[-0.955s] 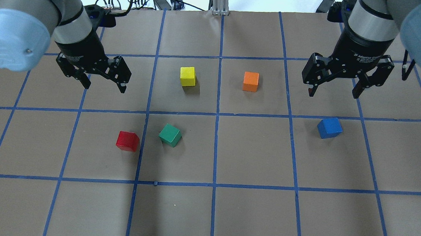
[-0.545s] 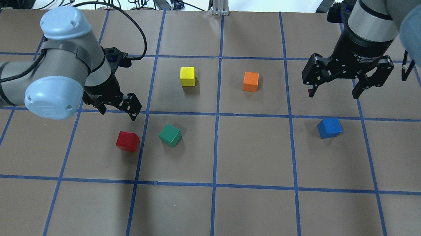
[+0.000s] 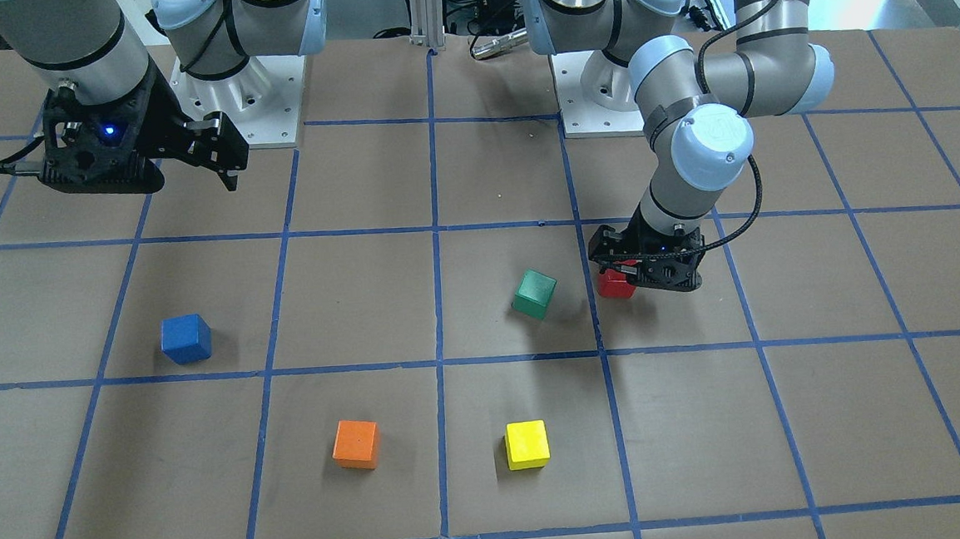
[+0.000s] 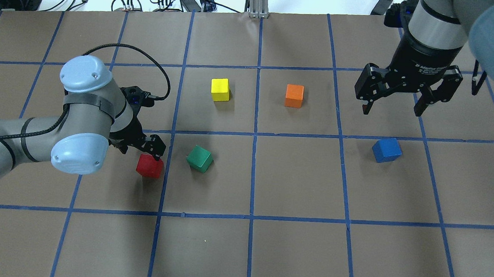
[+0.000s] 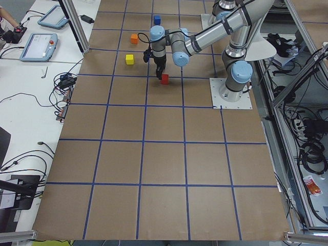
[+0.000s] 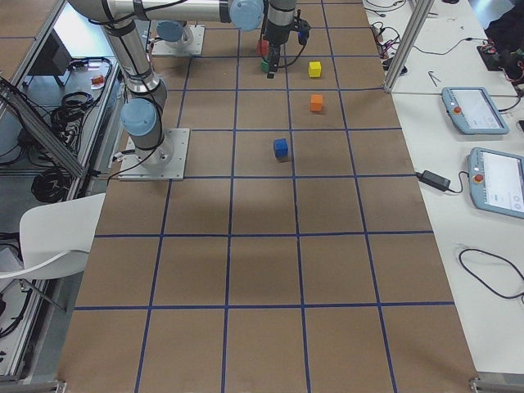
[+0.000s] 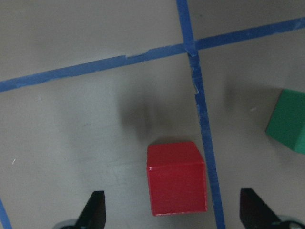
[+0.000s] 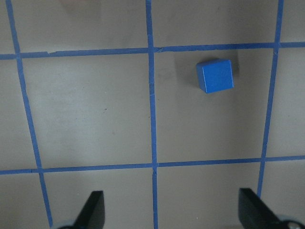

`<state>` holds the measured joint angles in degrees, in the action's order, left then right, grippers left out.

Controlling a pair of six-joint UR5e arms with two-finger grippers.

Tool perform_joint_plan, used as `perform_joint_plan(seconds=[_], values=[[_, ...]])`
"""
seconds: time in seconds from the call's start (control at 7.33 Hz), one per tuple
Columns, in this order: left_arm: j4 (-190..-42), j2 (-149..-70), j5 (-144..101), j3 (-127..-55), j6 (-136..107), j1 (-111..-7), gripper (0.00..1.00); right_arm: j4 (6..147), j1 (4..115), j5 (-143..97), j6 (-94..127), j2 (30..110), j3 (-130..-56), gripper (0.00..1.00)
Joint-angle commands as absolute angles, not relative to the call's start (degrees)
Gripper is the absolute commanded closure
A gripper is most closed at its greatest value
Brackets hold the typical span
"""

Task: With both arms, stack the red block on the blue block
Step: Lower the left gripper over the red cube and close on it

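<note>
Where left pincer [image 7: 174, 212] gapes, red block [image 7: 177, 179] lies between.

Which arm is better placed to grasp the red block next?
Left. The left gripper is low over the red block, its jaws open on either side of it. The right gripper hangs high, far off, near the blue block.

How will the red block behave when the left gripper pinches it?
Probably rigid: the red block shows crisp edges and flat faces. Unlikely to roll, since it sits flat on the table. Matte faces should hold in the left gripper, whose open jaws flank it.
</note>
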<state>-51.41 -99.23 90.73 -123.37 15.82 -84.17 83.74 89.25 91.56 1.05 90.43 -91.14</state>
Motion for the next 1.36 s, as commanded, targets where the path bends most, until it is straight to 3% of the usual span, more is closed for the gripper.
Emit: perform_joint_plan(seconds=[0.0, 0.14, 0.27, 0.41, 0.55, 0.95, 1.23], values=[[-47.20, -100.72, 90.36, -126.82, 15.21, -84.11, 0.00, 83.85, 89.38, 92.29, 1.14, 90.53, -91.14, 0.00], [-45.98, -100.98, 90.09, -127.35, 14.94, -84.11, 0.00, 83.93, 89.30, 92.29, 1.14, 90.53, -91.14, 0.00], [-45.36, -101.16, 90.09, -127.44, 14.25, -84.11, 0.29, 83.41, 89.30, 92.29, 1.66, 90.53, -91.23, 0.00], [-45.00, -101.08, 90.35, -127.01, 14.33, -84.11, 0.66, 83.41, 89.47, 92.20, 1.76, 90.53, -91.58, 0.00], [-43.78, -100.99, 90.61, -126.65, 14.24, -84.20, 0.75, 83.93, 89.47, 92.11, 1.67, 90.53, -92.37, 0.00], [-49.19, -98.17, 88.96, -119.83, 7.69, -86.82, 0.77, 84.02, 89.30, 92.20, 1.41, 90.53, -92.55, 0.00], [-57.37, -100.27, 88.24, -109.65, -3.53, -95.14, 0.77, 84.02, 89.30, 92.20, 1.41, 90.53, -92.55, 0.00]])
